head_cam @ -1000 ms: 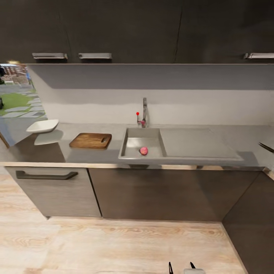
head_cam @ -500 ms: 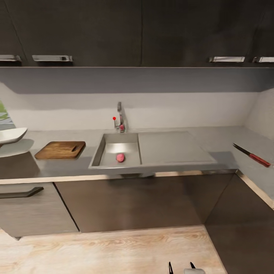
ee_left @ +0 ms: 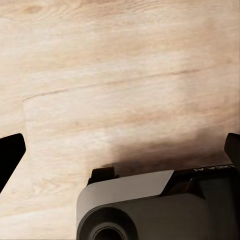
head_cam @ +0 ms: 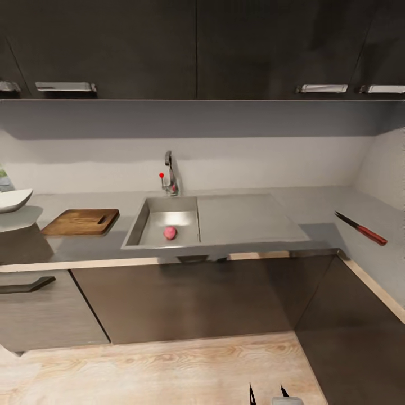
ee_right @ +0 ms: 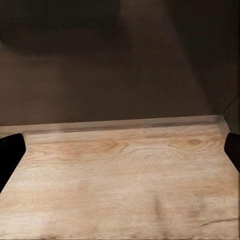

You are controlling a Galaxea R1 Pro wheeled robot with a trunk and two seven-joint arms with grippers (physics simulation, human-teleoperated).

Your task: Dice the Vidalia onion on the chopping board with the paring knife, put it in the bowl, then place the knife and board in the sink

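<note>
Five task things lie along the countertop (head_cam: 315,211), none yet touched: the job is at its approach step, with the robot standing back on the wooden floor (head_cam: 169,365) in front of the dark cabinets (head_cam: 185,304).

The Vidalia onion (head_cam: 170,233), a small pinkish lump, rests on the floor of the sink (head_cam: 133,230), toward the near side of the basin and below the faucet (head_cam: 168,179).

Left of the sink lies the chopping board (head_cam: 79,221), flat, its long axis running left to right and its handle slot at the right end, nearest the basin. Further left, the white bowl (head_cam: 12,199) sits at the picture's edge.

Well to the right, the paring knife (head_cam: 361,228) lies on the side run of counter, blade pointing far-left, red handle near-right.

The left gripper (ee_left: 120,150) and the right gripper (ee_right: 120,145) both hang low over the floor with fingers spread wide and nothing between them.

The next move likely calls for closing in on the sink and reaching down into the basin for the onion.
</note>
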